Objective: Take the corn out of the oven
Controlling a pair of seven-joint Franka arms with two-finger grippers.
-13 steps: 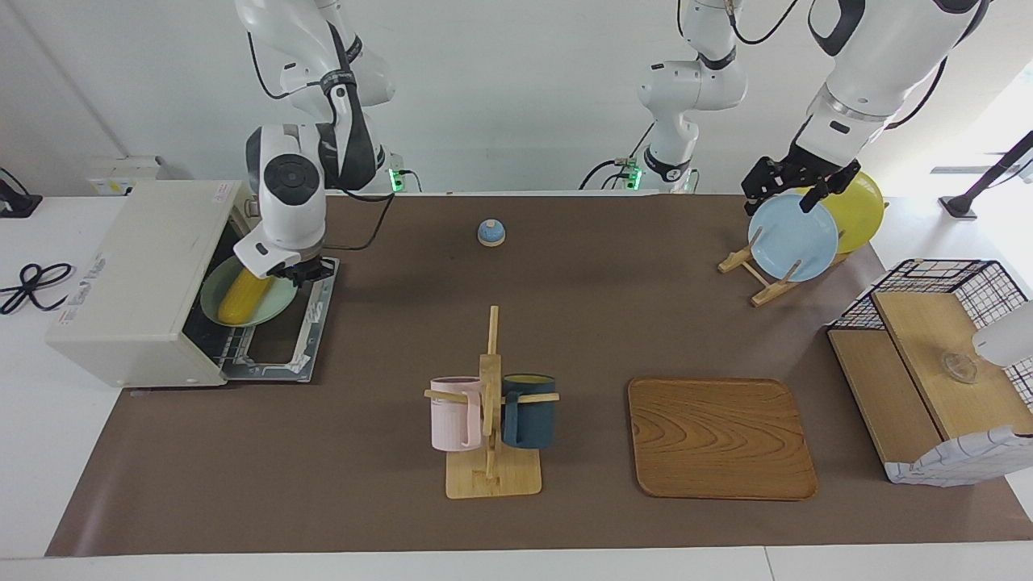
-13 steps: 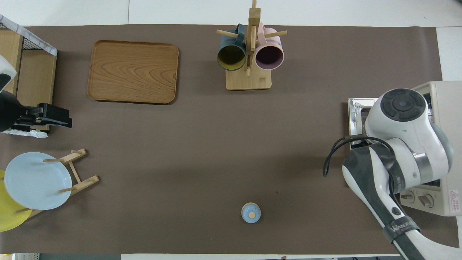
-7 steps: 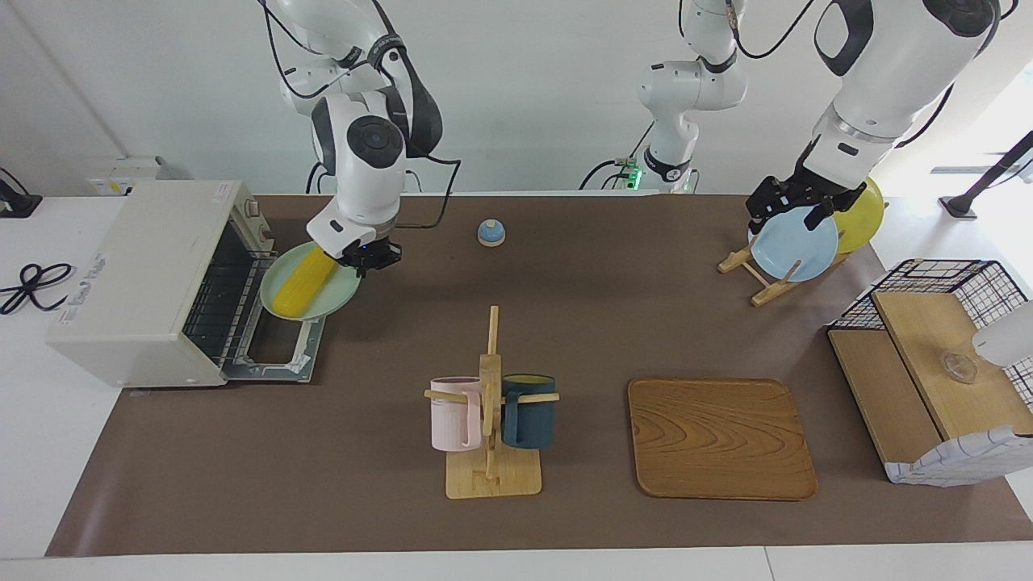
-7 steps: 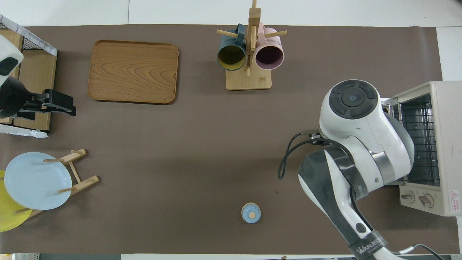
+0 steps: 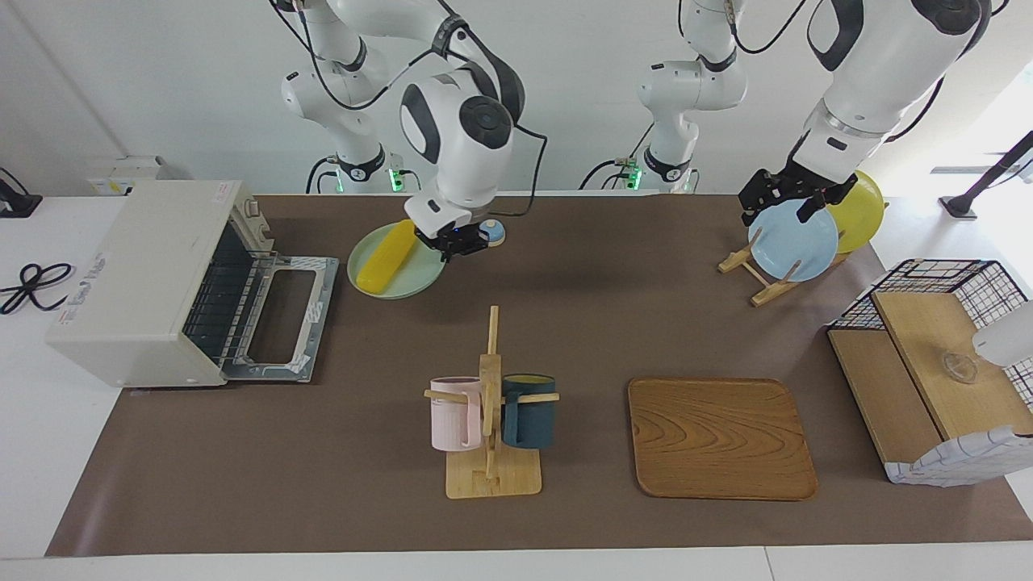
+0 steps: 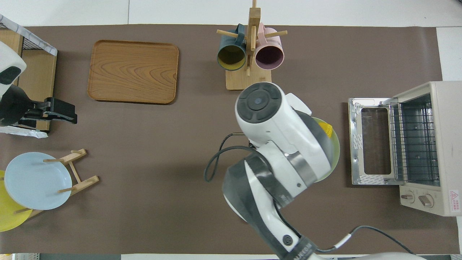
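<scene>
Two arms are in play, and the action is at the right arm's end of the table. The right gripper (image 5: 454, 240) hangs over the brown mat, its fingers closed on the rim of a pale green plate (image 5: 403, 282), and lying along that plate is the corn (image 5: 387, 257), bright yellow, outside the oven (image 5: 141, 278) and well clear of it. In the overhead view the arm's big white wrist covers nearly all of this, with only a sliver of plate (image 6: 334, 155) and a tip of corn (image 6: 326, 129) peeking out. The oven's door (image 5: 282, 319) lies dropped flat on the mat, and the wire rack (image 6: 413, 141) inside shows bare. A small blue bell (image 5: 495, 232) sits just beside the gripper, partly hidden by it.

Over at the left arm's end, the left gripper (image 5: 789, 196) hovers high between the wire basket and the wooden plate stand (image 5: 754, 274), clear of the light blue plate (image 5: 795, 242); a yellow plate (image 5: 862, 208) stands next to that. Fingers spread or closed there? Spread.

Farther from the robots, a mug tree (image 5: 491, 420) carries a pink mug (image 5: 452, 413) and a dark blue mug (image 5: 530, 410), with a wooden tray (image 5: 718, 440) beside it and a wire basket (image 5: 936, 323) at the left arm's end.
</scene>
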